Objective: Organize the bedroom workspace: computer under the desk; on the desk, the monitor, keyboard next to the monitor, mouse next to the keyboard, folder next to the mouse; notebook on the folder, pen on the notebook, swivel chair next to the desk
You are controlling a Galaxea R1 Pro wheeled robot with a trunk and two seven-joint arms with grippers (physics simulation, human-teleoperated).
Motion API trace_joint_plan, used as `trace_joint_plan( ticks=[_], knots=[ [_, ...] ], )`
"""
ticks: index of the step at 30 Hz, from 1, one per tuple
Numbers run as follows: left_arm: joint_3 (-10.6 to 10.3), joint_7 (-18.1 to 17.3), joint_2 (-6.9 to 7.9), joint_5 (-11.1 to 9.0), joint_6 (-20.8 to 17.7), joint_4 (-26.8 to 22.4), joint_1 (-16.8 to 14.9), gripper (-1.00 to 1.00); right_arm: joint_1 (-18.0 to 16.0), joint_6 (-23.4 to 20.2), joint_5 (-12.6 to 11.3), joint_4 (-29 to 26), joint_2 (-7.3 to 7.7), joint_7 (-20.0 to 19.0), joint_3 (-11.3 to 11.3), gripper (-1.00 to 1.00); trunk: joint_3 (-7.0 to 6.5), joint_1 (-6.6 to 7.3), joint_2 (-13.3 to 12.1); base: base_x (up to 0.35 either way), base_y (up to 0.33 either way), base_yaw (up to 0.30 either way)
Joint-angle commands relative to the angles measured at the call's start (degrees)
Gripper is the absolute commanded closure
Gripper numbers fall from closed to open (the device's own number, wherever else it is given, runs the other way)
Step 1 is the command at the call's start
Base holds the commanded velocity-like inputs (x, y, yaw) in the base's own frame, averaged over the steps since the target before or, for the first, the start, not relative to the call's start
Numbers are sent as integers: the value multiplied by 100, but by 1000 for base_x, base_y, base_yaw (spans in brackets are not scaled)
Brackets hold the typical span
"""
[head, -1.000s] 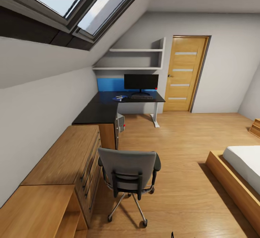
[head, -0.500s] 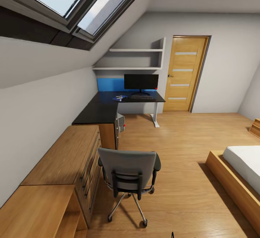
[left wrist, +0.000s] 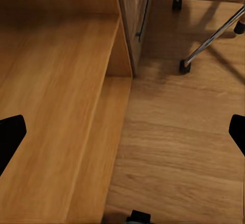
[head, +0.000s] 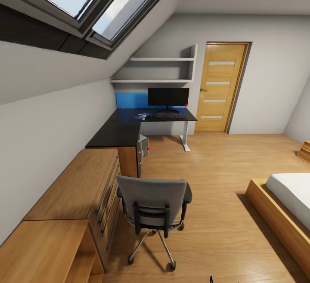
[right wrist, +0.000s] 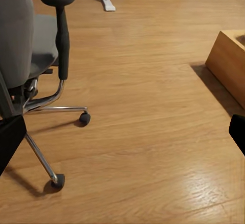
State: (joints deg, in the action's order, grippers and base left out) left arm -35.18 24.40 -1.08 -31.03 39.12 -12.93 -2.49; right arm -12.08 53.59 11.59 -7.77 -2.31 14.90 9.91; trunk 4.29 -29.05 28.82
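The grey swivel chair (head: pixel 153 207) stands on the floor with its back toward me, beside the wooden drawer chest and well short of the desk (head: pixel 122 130). On the far end of the black desk I see the monitor (head: pixel 168 97), the keyboard (head: pixel 169 115) in front of it, and the blue folder (head: pixel 142 116) to the keyboard's left. Something pale lies on the folder, too small to name. The computer (head: pixel 144 146) sits under the desk. My left gripper (left wrist: pixel 122 134) is open above the wooden unit's edge. My right gripper (right wrist: pixel 122 132) is open over bare floor beside the chair (right wrist: pixel 30 40).
A light wooden drawer chest (head: pixel 77 188) lines the left wall, with a lower wooden unit (left wrist: pixel 56 116) beside it. The bed frame (head: pixel 275 214) is at the right and a wooden door (head: pixel 220 87) is at the back. Open wooden floor (head: pixel 215 167) lies between chair, desk and bed.
The whole head view has shifted very slightly. Chair and desk items have not moved.
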Motion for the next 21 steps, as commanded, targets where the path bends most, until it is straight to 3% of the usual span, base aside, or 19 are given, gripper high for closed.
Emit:
trace_joint_plan(
  ticks=[1,3,4,5,10,14,15,17,20,21],
  knots=[
    [-49,49,-13,-49,9,0,-6,-100,-5,11,61,3,-3,26,38,-100,30,-25,52,0,0,0],
    [-49,44,-65,-115,-2,0,-6,-100,-5,11,62,-1,-1,28,38,-100,66,-69,133,0,0,0],
    [-50,45,-126,-173,-758,-288,-6,-100,-5,11,55,-5,11,30,43,-100,84,-91,173,0,0,0],
    [-50,67,-123,-171,-899,-582,-6,-100,-5,4,50,-16,8,35,48,-100,102,-113,213,0,0,0],
    [-50,97,-121,-168,-1262,-1153,-10,-100,-11,-7,20,-81,-8,55,62,-100,192,-223,413,0,0,0],
    [-49,101,-126,-161,-1969,-1593,-142,-100,-38,-198,7,-133,-34,68,69,-100,263,-311,574,0,0,0],
    [-48,100,-132,-159,-2695,-1896,-414,-100,-119,-634,4,-250,-44,72,71,-100,281,-333,614,0,0,0],
    [-46,94,-139,-160,-3021,-1982,-580,-100,-215,-947,0,-369,-46,73,75,-100,317,-377,694,0,0,0],
    [-43,67,-186,-171,-3547,-2066,-987,-100,-468,-1766,-36,-641,-49,73,79,-100,371,-442,814,0,0,0],
    [-42,60,-233,-179,-3768,-2065,-1218,-100,-627,-2277,-77,-753,-49,70,77,-100,389,-464,855,0,0,0]
  ],
)
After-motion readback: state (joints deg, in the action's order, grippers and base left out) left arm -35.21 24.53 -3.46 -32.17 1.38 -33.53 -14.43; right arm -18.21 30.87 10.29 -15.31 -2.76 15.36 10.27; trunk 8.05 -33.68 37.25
